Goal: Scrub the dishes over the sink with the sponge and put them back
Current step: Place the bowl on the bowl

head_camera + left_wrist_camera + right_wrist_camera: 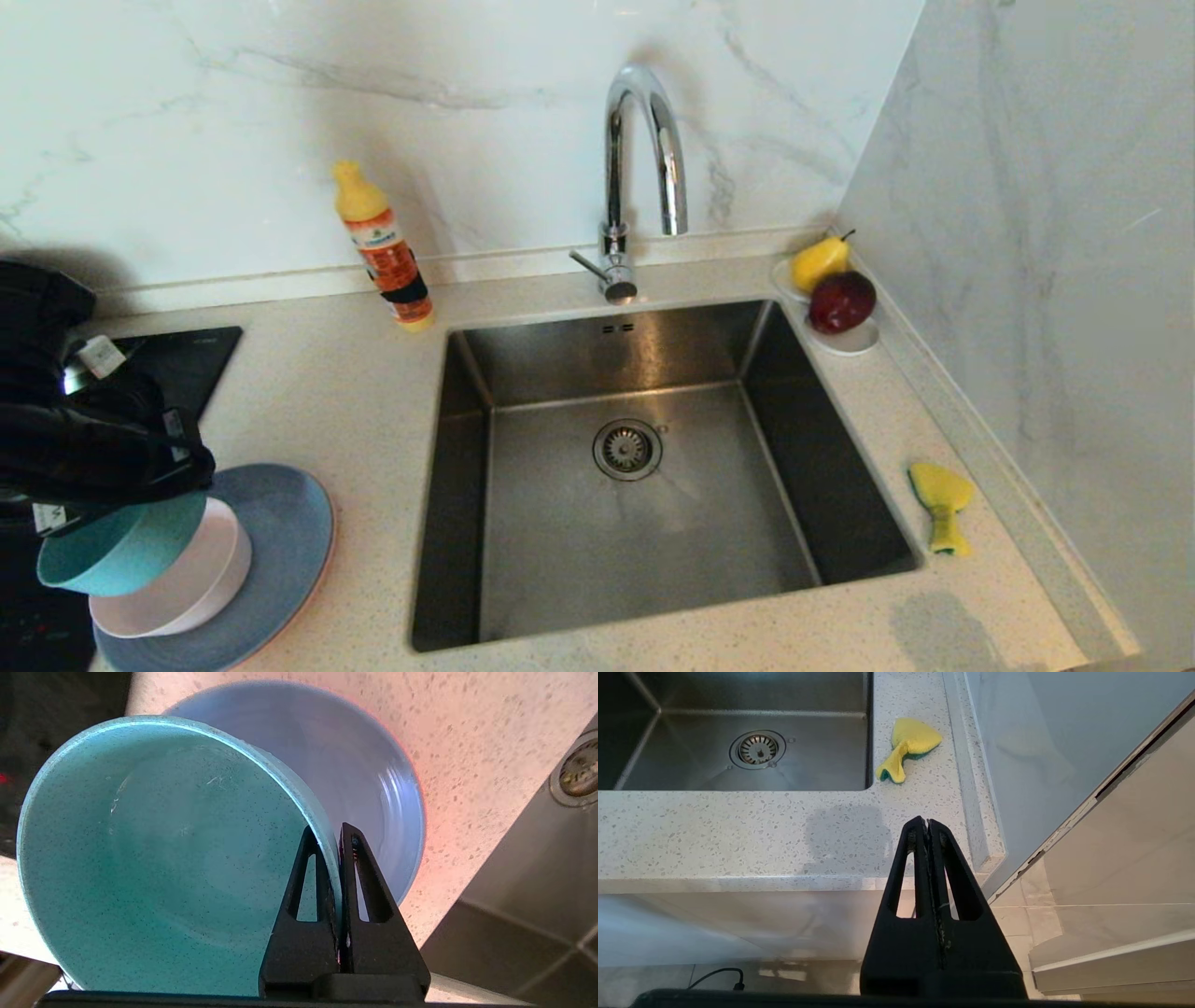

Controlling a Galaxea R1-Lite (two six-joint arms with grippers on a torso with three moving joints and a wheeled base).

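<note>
Left gripper (pixel 337 833) pinching rim of matte teal plastic bowl (pixel 117 551), tilted above stacked dishes left of square steel sink (pixel 644 467); yellow pinched foam sponge (pixel 941 504) lies right of sink, nearer shut, empty right gripper (pixel 928 822).

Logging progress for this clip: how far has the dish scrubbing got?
Nothing looks scrubbed yet. The left gripper is shut on the teal bowl by its rim, tilted above the pale pink bowl and grey-blue plate. The sponge lies untouched right of the sink, and the right gripper hangs shut off the counter's front edge. All scrubbing and returning remains.
</note>
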